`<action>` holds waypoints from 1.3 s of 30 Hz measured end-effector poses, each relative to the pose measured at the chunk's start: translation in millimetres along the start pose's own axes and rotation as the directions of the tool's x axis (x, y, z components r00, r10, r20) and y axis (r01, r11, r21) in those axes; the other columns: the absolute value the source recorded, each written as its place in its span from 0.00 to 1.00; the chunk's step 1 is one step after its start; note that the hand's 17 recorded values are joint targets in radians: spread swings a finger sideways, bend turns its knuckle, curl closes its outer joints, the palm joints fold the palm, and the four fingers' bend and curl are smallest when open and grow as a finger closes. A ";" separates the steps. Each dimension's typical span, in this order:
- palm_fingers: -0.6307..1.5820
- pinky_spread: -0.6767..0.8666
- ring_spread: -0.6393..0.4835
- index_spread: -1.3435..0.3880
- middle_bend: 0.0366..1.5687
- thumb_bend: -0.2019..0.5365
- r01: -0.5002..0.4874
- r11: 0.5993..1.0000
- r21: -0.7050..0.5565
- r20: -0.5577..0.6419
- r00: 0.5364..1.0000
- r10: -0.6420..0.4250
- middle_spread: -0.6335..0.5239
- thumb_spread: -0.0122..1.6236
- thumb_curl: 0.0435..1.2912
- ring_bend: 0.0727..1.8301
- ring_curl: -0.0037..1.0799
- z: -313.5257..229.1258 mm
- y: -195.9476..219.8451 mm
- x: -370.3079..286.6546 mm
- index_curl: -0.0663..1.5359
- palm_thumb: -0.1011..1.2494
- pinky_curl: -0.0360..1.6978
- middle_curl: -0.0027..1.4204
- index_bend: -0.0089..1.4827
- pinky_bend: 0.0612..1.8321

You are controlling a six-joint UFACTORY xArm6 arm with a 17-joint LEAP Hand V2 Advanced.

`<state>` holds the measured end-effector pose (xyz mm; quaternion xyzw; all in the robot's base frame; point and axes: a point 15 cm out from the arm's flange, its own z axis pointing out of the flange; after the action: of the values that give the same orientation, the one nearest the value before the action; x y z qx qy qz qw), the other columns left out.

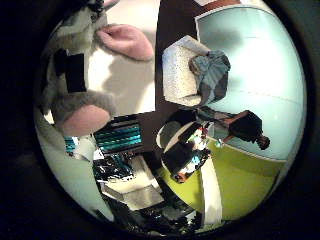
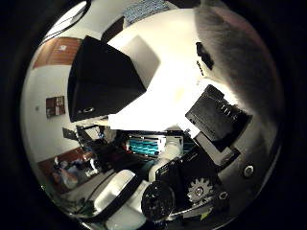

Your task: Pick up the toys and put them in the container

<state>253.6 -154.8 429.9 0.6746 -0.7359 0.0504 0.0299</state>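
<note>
Grey plush toy (image 1: 80, 95) with pink ears fills the hand (image 2: 211, 124).

You have a grey plush toy (image 1: 75, 95) close to the palm, with pink ears or paws and a black patch on it. Under the toy, the table (image 1: 130, 85) reads white. Beside the toy on that table, the container (image 2: 103, 79) is plain black. Beyond the table from the toy, note a white speckled armchair (image 1: 180, 75) with a grey-blue cloth on it, probably a garment, and a lime-green wall (image 1: 240, 180) past that.
</note>
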 end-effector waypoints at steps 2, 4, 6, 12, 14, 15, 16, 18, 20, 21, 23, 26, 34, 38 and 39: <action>0.73 0.31 0.34 0.62 0.83 0.25 0.014 0.999 0.035 0.001 1.000 -0.014 0.40 0.53 0.58 0.73 0.77 -25.4 -1.5 -6.5 0.66 0.87 0.62 0.63 0.70 0.68; 0.73 0.31 0.34 0.62 0.83 0.25 0.032 0.997 0.063 0.009 0.999 -0.033 0.40 0.53 0.59 0.73 0.77 -48.4 -1.4 -15.7 0.66 0.87 0.63 0.63 0.70 0.68; 0.73 0.31 0.34 0.62 0.83 0.25 0.054 0.994 0.090 0.015 0.998 -0.055 0.40 0.53 0.59 0.72 0.78 -69.9 -0.8 -25.6 0.67 0.87 0.63 0.63 0.70 0.67; 0.74 0.31 0.33 0.61 0.82 0.25 0.129 0.979 0.159 0.049 0.989 -0.139 0.40 0.52 0.60 0.71 0.79 -116.3 -4.9 -71.6 0.67 0.86 0.65 0.63 0.69 0.66; 0.74 0.31 0.33 0.61 0.82 0.25 0.150 0.972 0.181 0.063 0.985 -0.163 0.40 0.52 0.60 0.70 0.80 -126.4 -8.2 -90.9 0.67 0.85 0.65 0.63 0.69 0.66; 0.74 0.30 0.33 0.61 0.82 0.25 0.159 0.967 0.197 0.069 0.982 -0.175 0.40 0.52 0.60 0.70 0.80 -132.8 -9.3 -100.4 0.68 0.85 0.65 0.63 0.69 0.65; 0.74 0.30 0.33 0.61 0.82 0.25 0.170 0.963 0.210 0.073 0.979 -0.189 0.40 0.52 0.60 0.70 0.80 -138.8 -10.7 -109.2 0.68 0.85 0.66 0.63 0.68 0.65; 0.74 0.30 0.33 0.61 0.81 0.25 0.192 0.955 0.228 0.082 0.973 -0.215 0.40 0.51 0.61 0.70 0.81 -149.3 -14.7 -126.5 0.68 0.85 0.66 0.63 0.68 0.65; 0.74 0.30 0.33 0.61 0.81 0.25 0.213 0.946 0.244 0.089 0.966 -0.241 0.40 0.51 0.61 0.69 0.81 -161.0 -16.7 -142.2 0.68 0.85 0.66 0.63 0.68 0.65; 0.74 0.30 0.33 0.61 0.81 0.25 0.226 0.941 0.253 0.093 0.962 -0.256 0.40 0.51 0.61 0.69 0.81 -165.9 -17.5 -149.6 0.68 0.85 0.67 0.63 0.68 0.64; 0.74 0.30 0.33 0.61 0.81 0.25 0.245 0.930 0.273 0.101 0.955 -0.281 0.40 0.51 0.61 0.69 0.82 -175.0 -16.7 -164.8 0.68 0.85 0.67 0.64 0.67 0.64; 0.75 0.30 0.33 0.61 0.80 0.25 0.278 0.914 0.297 0.114 0.940 -0.323 0.40 0.51 0.61 0.68 0.82 -186.2 -14.5 -190.5 0.68 0.84 0.67 0.64 0.67 0.64; 0.75 0.29 0.32 0.61 0.79 0.25 0.382 0.874 0.301 0.140 0.889 -0.437 0.40 0.52 0.61 0.67 0.84 -191.1 -7.4 -263.7 0.69 0.84 0.68 0.64 0.66 0.62; 0.76 0.29 0.32 0.61 0.78 0.25 0.428 0.857 0.287 0.148 0.864 -0.481 0.39 0.52 0.61 0.66 0.84 -186.3 -4.4 -297.4 0.69 0.84 0.69 0.65 0.65 0.62; 0.76 0.29 0.32 0.61 0.78 0.25 0.435 0.850 0.297 0.151 0.857 -0.492 0.39 0.52 0.61 0.66 0.85 -187.3 -4.8 -307.1 0.69 0.84 0.69 0.65 0.65 0.62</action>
<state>281.0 170.2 581.7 0.8324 -0.5361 0.0596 -0.1270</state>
